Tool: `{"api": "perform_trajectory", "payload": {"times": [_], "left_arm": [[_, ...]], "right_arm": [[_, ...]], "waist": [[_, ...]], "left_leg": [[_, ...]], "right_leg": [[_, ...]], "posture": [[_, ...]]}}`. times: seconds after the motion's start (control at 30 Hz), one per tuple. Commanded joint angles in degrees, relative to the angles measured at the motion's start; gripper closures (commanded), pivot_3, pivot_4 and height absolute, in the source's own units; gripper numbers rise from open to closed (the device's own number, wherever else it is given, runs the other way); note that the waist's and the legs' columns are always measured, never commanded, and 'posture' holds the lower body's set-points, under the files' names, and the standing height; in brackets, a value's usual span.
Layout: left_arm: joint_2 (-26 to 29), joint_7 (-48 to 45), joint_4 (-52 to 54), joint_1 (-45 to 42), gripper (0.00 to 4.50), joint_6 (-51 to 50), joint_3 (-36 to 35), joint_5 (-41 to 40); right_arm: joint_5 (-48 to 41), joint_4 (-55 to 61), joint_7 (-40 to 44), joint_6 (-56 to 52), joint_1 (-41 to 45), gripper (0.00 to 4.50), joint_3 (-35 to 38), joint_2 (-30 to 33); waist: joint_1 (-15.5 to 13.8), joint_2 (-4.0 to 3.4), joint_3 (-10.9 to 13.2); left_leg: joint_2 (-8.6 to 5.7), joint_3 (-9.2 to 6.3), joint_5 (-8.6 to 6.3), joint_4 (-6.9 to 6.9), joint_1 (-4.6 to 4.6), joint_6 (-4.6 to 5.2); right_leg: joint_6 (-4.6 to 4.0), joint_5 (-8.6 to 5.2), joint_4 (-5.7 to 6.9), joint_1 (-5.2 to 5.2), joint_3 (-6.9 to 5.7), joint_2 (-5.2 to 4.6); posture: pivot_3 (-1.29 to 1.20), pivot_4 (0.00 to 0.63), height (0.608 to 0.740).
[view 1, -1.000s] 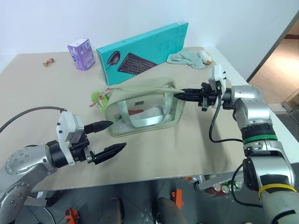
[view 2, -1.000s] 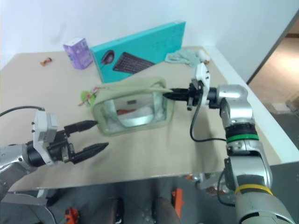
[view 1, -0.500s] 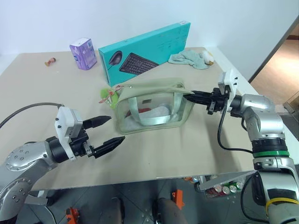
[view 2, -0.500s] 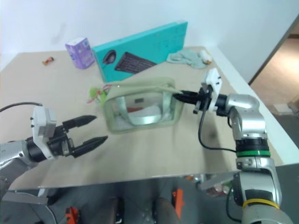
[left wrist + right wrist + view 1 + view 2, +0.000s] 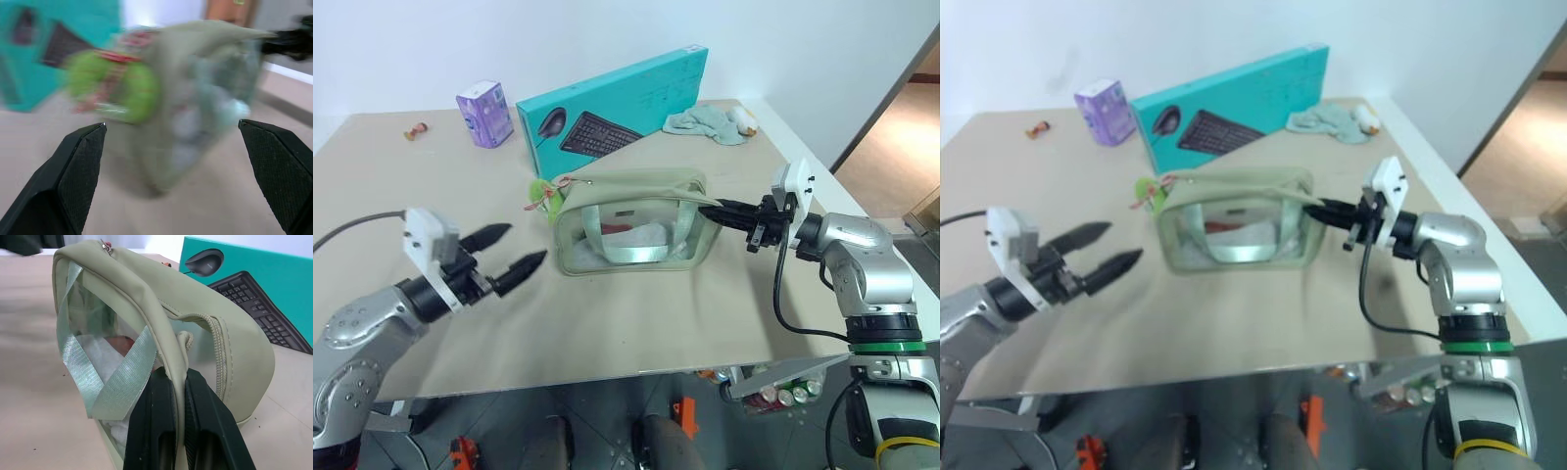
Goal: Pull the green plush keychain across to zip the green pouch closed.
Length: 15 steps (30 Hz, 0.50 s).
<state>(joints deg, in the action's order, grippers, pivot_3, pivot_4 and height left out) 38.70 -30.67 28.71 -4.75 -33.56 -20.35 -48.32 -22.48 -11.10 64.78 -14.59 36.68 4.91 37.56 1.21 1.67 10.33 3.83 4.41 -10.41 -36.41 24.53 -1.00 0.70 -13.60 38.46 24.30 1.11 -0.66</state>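
Right gripper (image 5: 717, 208): we saw its fingers (image 5: 166, 431) clenched on a fold of fabric at the near end of the green pouch (image 5: 631, 223), beside the end of the zipper. We logged the arm reaching in level from the right side of the worktop (image 5: 636, 323).

Left gripper (image 5: 521, 247): fingers (image 5: 78, 161) released and spread wide, nothing between them. We noted it hovered over the worktop on the left, apart from the pouch, tips aimed toward it. In the left wrist view the green plush keychain (image 5: 124, 88) sat ahead of the two tips, roughly between them but not touched.

Pouch stood upright mid-worktop, clear side panel facing us, something pale and something red inside. We placed the keychain at the pouch's top left corner (image 5: 542, 194), opposite the right gripper's end, with its red cord by the zipper.

Behind the pouch we marked a teal keyboard box (image 5: 612, 98) standing on edge, a purple carton (image 5: 484, 113) to its left, a pale teal cloth (image 5: 707, 122) at the far right, and a small item (image 5: 414, 130) at the far left.
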Motion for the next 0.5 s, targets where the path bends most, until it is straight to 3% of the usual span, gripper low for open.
{"api": "perform_trajectory", "payload": {"times": [0.03, 0.5], "left_arm": [[-0.3, 0.4, -4.3, -3.6, 0.00, 2.8, -2.1, 1.9], [0.6, -17.6, -32.7, -23.0, 0.00, 10.9, 8.1, 13.3]], "right_arm": [[-1.0, 3.3, 0.0, 0.2, 0.0, 4.44, 0.1, -0.2], [-0.5, 5.4, -0.2, -0.3, 0.3, 4.44, -0.2, 0.2]], "waist": [[0.0, 0.00, 0.0], [0.1, 0.01, 0.0]], "left_leg": [[0.00, 0.01, 0.00, 0.00, 0.00, 0.00], [0.03, 0.03, 0.00, 0.01, 0.01, 0.00]], "right_leg": [[0.00, 0.00, 0.00, 0.00, 0.01, 0.00], [-0.03, 0.03, -0.01, 0.01, 0.00, 0.08]], "posture": [[0.00, 0.150, 0.740], [0.00, 0.150, 0.740]]}}
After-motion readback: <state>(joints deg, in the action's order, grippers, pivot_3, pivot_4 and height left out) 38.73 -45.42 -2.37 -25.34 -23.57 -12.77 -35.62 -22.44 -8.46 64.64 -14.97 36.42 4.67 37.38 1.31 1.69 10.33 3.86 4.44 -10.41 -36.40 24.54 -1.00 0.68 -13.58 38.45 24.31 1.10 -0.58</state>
